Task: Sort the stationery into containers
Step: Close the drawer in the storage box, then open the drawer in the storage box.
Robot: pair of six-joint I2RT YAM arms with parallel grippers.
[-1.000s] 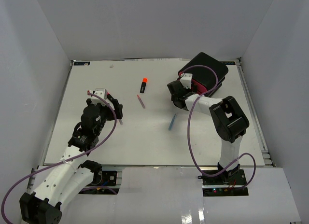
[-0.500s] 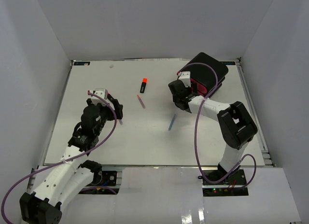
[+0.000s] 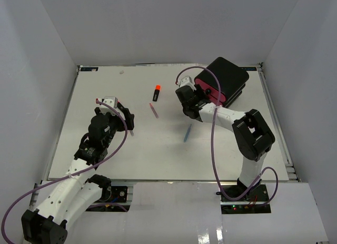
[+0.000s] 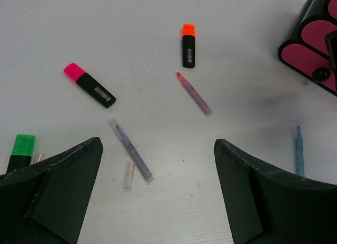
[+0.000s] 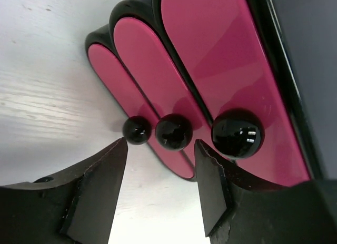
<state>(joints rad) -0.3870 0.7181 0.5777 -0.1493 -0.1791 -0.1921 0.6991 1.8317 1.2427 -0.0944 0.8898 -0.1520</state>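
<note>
The containers are three pink-fronted drawers [image 5: 158, 60] with round black knobs in a black box [image 3: 224, 75] at the back right. My right gripper [image 5: 160, 144] faces the fronts, open at a narrow gap with nothing in it. The middle knob [image 5: 174, 132] sits just past its tips. My left gripper [image 4: 158, 144] hangs wide open above the stationery: a purple pen [image 4: 131, 149], a small pink cap [image 4: 129, 174], and pink [image 4: 89, 85] and green [image 4: 21, 152] highlighters. An orange highlighter [image 3: 157, 92], a pink pen [image 3: 154, 110] and a blue pen [image 3: 187, 132] lie mid-table.
White walls close in the table on the left, back and right. The box stands close to the table's back right corner [image 3: 259, 68]. My right arm's elbow [image 3: 253, 131] rises over the right side of the table.
My right gripper has risen at the drawer fronts, and its jaws have narrowed. The left arm and the stationery have not moved.
</note>
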